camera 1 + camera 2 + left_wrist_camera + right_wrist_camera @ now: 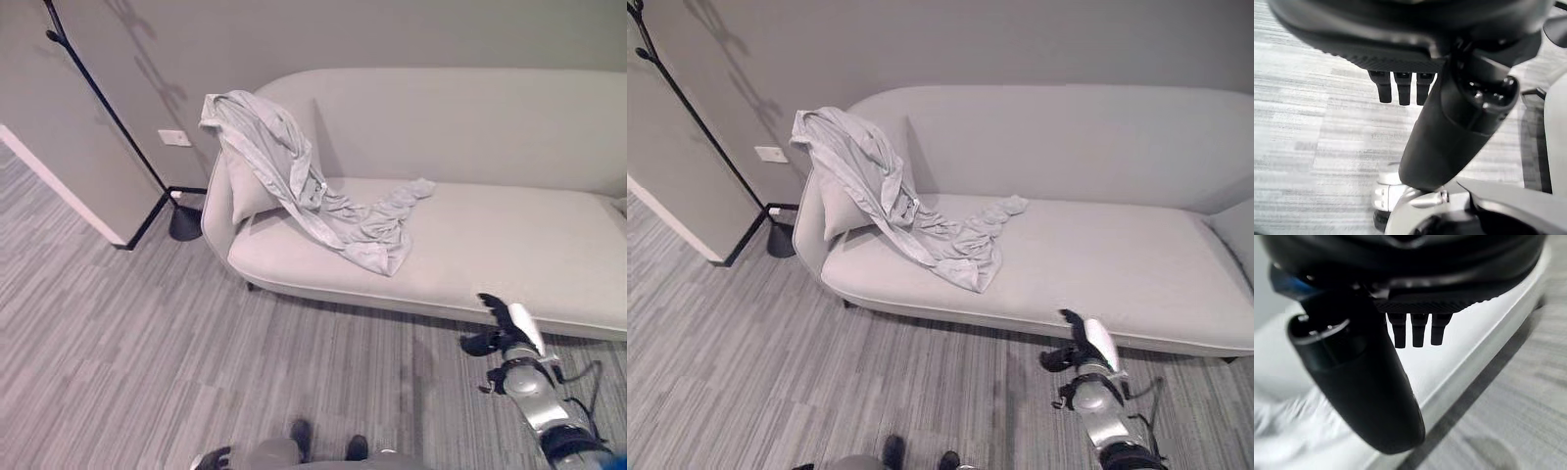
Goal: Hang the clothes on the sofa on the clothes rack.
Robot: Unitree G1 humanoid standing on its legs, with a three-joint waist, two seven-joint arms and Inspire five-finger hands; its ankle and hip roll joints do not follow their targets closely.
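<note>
clothes (313,196) draped on sofa (509,245); right hand (1083,345) relaxed, near sofa edge

Pale grey garment (304,191) draped over sofa (509,245) arm, probably a shirt

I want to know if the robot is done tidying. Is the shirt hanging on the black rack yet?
No, the grey shirt lies draped over the sofa arm and seat, and the black clothes rack stands bare beside it.
</note>
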